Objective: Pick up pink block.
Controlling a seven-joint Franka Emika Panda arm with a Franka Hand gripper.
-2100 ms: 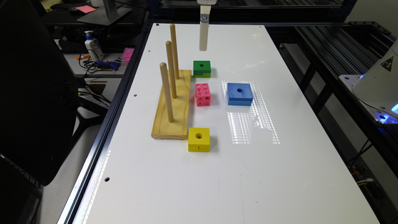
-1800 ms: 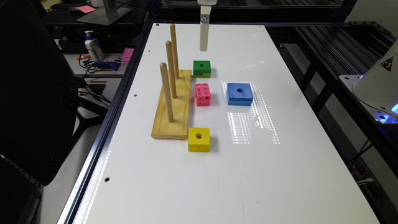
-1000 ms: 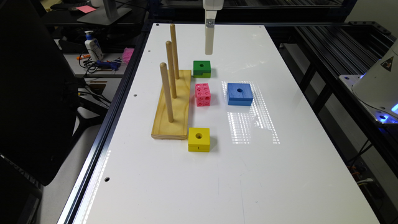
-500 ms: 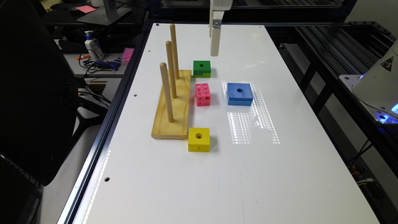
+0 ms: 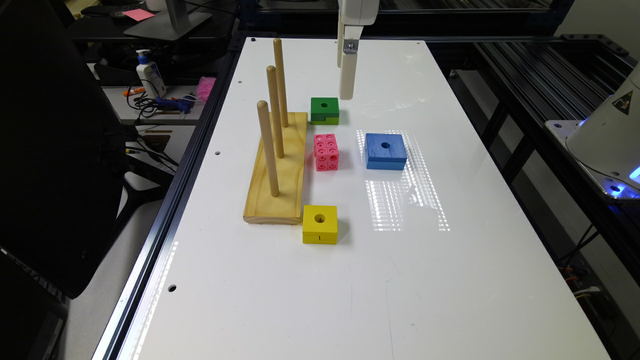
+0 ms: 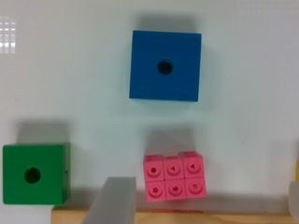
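White tabletop (image 5: 450, 280), long and glossy, dark frame rails and lab clutter beyond its edges. Pink block (image 5: 326, 152) sits on the bare surface toward the far half, just beside the long edge of the wooden peg base (image 5: 280, 180), apart from it by a thin gap. Green block (image 5: 324, 110) lies next toward the far edge, blue block (image 5: 385, 150) on the other side, yellow block (image 5: 320, 224) toward the near edge.

My claw (image 5: 347, 82) hangs above the surface, roughly over the pink block, touching nothing. Wrist view: pink block (image 6: 174, 176) seen from above; one grey finger (image 6: 114, 203) and a sliver of the other at the frame's side, so I read the claw as spread wide and empty.

Progress, my judgement: nothing grasped. Left to do: centre over the block, descend, close, lift.
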